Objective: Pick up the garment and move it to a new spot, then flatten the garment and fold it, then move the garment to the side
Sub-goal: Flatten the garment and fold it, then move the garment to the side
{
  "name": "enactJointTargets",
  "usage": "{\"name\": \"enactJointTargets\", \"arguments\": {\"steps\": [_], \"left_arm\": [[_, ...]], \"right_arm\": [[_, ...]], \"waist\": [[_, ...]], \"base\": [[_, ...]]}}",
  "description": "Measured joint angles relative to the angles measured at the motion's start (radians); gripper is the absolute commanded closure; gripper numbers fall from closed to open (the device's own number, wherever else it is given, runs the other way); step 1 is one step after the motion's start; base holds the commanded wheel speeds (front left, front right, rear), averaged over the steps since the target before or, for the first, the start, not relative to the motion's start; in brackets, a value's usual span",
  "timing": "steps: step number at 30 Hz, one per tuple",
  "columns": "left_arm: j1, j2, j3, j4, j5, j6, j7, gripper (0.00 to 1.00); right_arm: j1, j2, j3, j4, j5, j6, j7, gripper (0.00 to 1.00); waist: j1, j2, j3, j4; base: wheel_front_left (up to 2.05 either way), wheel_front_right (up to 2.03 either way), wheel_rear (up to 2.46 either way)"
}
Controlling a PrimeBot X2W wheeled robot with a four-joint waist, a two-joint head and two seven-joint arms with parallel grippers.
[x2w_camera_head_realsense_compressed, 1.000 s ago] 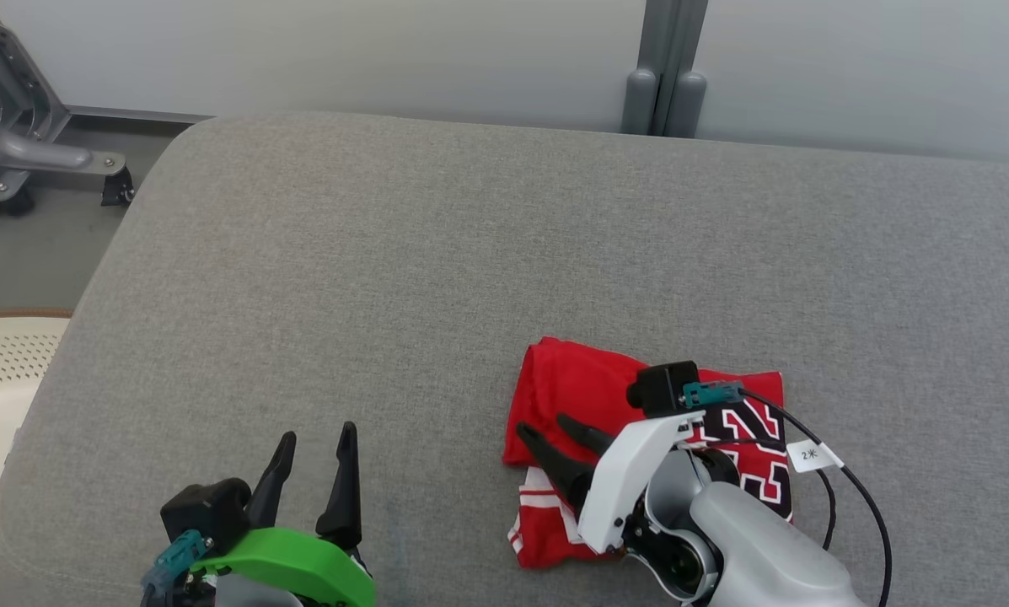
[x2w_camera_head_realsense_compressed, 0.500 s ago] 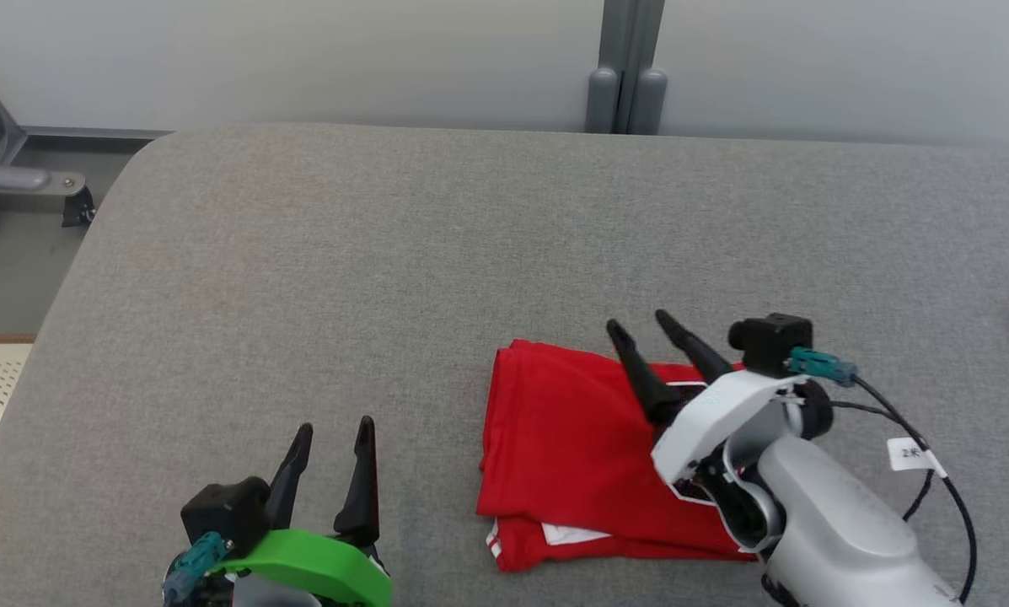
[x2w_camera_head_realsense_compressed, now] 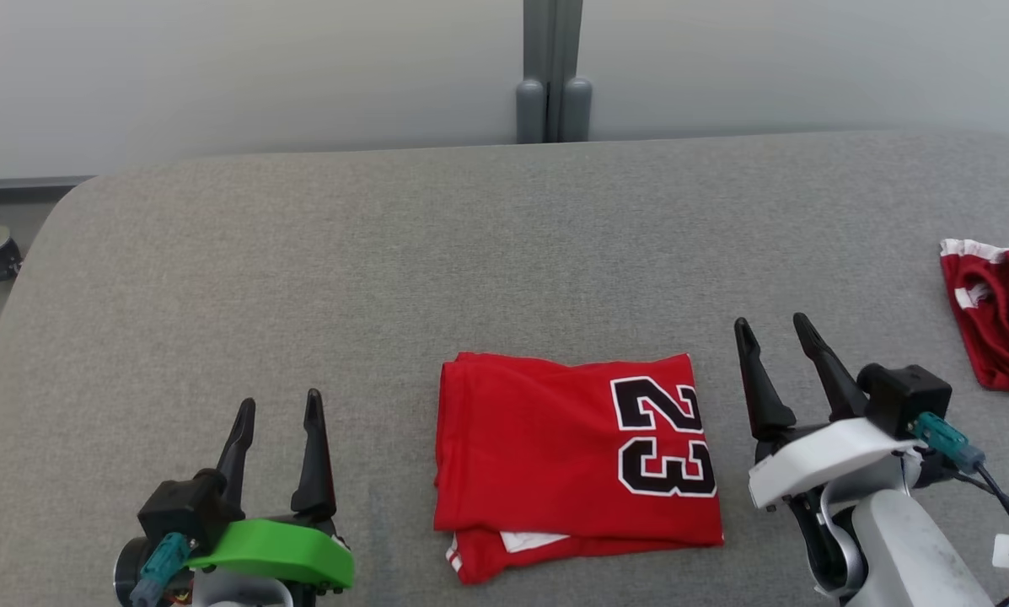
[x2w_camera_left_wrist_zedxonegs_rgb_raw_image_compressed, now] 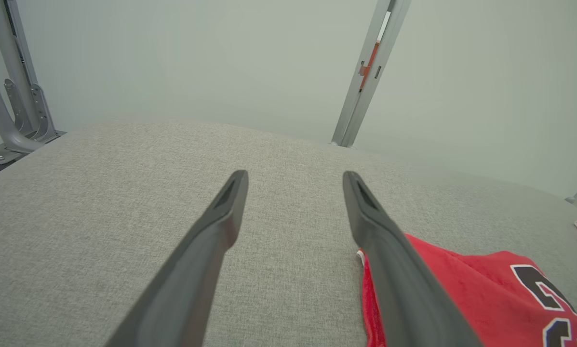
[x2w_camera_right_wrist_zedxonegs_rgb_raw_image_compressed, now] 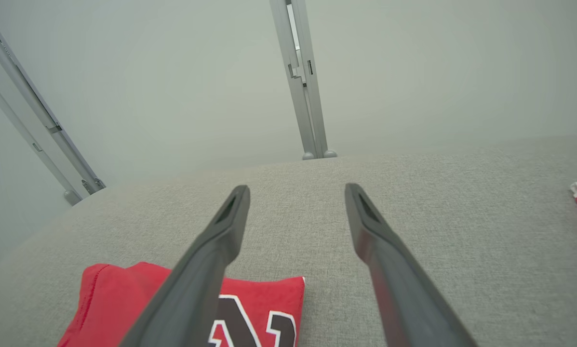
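Grey padded surface (x2w_camera_head_realsense_compressed: 302,253) carries the folded red number-23 jersey (x2w_camera_head_realsense_compressed: 546,447). Left claw (x2w_camera_head_realsense_compressed: 280,398) sits left of jersey, right claw (x2w_camera_head_realsense_compressed: 770,319) just right; both apart, empty. For the move aside, best pinch all layers together and slide low.

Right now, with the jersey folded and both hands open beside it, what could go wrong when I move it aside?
1. A lower layer pokes out at the front edge of the jersey; pinching only the top layer could undo the fold.
2. Another red garment lies off to the right; sliding the jersey that way might bunch the two together.
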State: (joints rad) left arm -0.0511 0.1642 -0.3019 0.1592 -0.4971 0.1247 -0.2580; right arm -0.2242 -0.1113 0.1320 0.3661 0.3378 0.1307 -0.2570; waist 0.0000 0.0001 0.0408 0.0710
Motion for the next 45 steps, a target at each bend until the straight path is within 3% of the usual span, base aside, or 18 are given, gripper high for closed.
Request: {"name": "enactJointTargets", "arguments": {"steps": [10,32,45], "left_arm": [[0.08,-0.019,0.076,0.011,0.095,-0.011,-0.004,0.0],[0.113,-0.074,0.156,0.035,0.183,-0.077,-0.004,0.0],[0.11,-0.094,0.173,0.038,0.205,-0.09,-0.005,0.0]], "right_arm": [[0.149,0.05,-0.058,-0.138,-0.095,0.0,-0.004,0.0],[0.178,0.062,-0.077,-0.129,-0.102,0.0,-0.004,0.0],[0.104,0.061,-0.091,-0.053,-0.114,0.0,0.316,0.0]], "waist": [[0.0,0.0,-0.028,-0.065],[0.0,0.0,-0.036,-0.058],[0.0,-0.0001,-0.014,-0.019]], "base": [[0.0,0.0,0.0],[0.0,0.0,0.0],[0.0,0.0,0.0]]}}
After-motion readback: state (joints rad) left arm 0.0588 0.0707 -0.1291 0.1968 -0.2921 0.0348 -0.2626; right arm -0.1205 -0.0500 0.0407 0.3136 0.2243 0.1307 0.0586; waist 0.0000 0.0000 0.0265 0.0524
